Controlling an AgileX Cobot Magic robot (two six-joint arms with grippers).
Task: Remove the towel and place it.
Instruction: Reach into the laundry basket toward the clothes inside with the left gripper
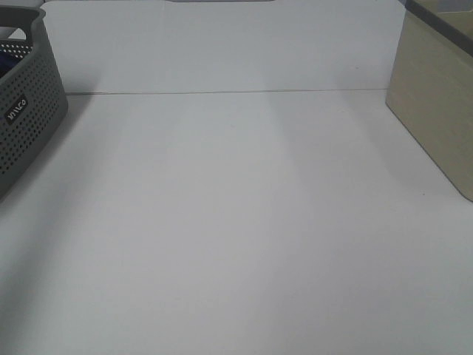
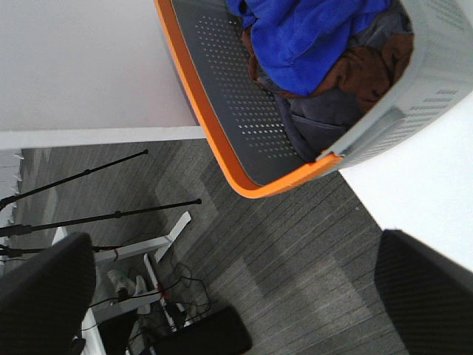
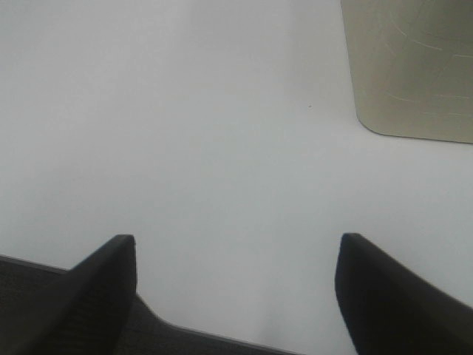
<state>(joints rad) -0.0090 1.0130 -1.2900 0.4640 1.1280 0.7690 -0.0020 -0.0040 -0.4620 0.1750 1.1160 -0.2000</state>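
Note:
The royal-blue plush towel (image 2: 310, 37) lies bunched inside the grey perforated basket (image 2: 244, 96), which has an orange rim. It rests on top of a brown cloth (image 2: 373, 66) and a dark grey cloth (image 2: 325, 118). In the left wrist view, my left gripper (image 2: 236, 296) is open and empty. It hangs short of the basket's rim, with carpeted floor showing between its fingers. My right gripper (image 3: 236, 288) is open and empty over bare white table. The exterior high view shows the basket (image 1: 26, 118) at the far left edge and neither gripper.
A beige box (image 1: 436, 111) stands at the table's right side and also shows in the right wrist view as the box (image 3: 414, 66). The white table (image 1: 236, 222) spreads between basket and box. Off the table edge by the basket are stands and cables on the floor (image 2: 148, 296).

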